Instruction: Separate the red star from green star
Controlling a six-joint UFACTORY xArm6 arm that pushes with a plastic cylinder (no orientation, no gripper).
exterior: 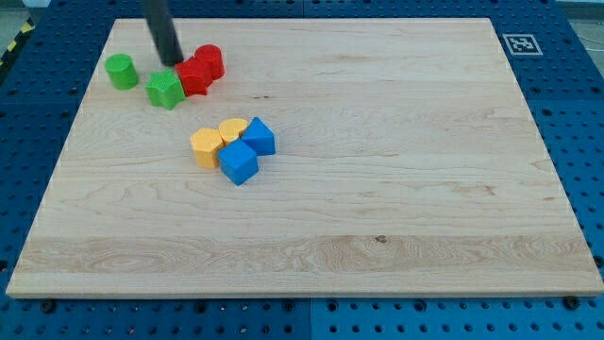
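The red star (193,76) lies near the board's top left, touching the green star (164,90) on its left. A red cylinder (210,60) touches the red star on its upper right. My tip (171,61) is just above the gap between the two stars, close to the upper left of the red star. The dark rod runs up out of the view's top.
A green cylinder (121,72) stands left of the green star. A cluster of two yellow blocks (206,146) (232,130) and two blue blocks (259,136) (238,161) sits below them. The wooden board (396,189) lies on a blue pegboard.
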